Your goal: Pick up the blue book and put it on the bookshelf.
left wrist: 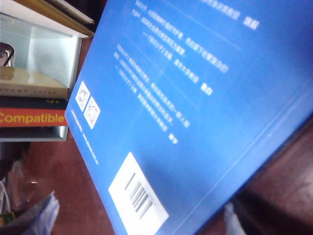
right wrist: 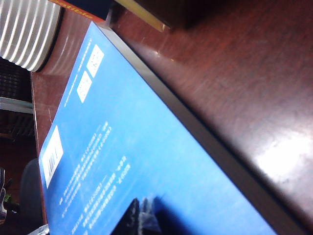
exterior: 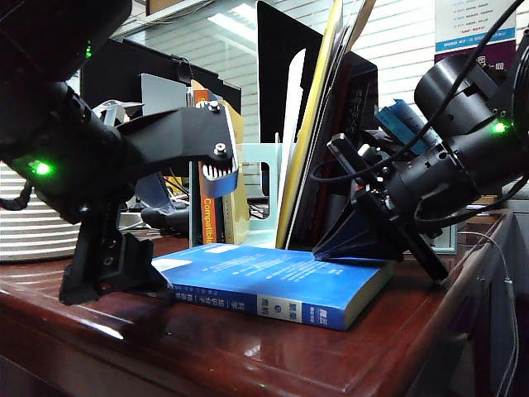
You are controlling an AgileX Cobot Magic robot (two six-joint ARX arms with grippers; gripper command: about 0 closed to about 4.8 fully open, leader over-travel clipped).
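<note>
Blue book (exterior: 273, 285) lying flat, back cover up, on the reddish-brown bench (exterior: 207, 356), low in the centre of the exterior view, spine with white band facing the camera. Behind it, mid-frame, pale mint-green bookshelf (exterior: 260, 194), mostly hidden by leaning books and folders and by both arms; only a slotted panel and a bit of base visible. Orange-spined book (exterior: 208, 223) upright in the rack, title cut to "Compatible" by the left hand.

Left hand (exterior: 157, 223) at left of the exterior view, spread wide and released, nothing between the fingers: upper finger (exterior: 216, 165) raised above the book's left end, lower finger (exterior: 116, 273) down at bench level just beside the book's left edge; contact there not discernible. Arm body cropped by the frame's left edge.

Right hand (exterior: 351, 248) at centre-right, clenched shut, tip pressed down on the cover near the book's far right edge. In the right wrist view, only blurred dark fingertips (right wrist: 139, 220) at the bottom edge, resting on the blue cover.

Left wrist view filled by the cover: barcode patch (left wrist: 138, 196) at bottom centre, QR codes at left, lettering too blurred to read; fingers only smeared shapes in the bottom corners.
</note>
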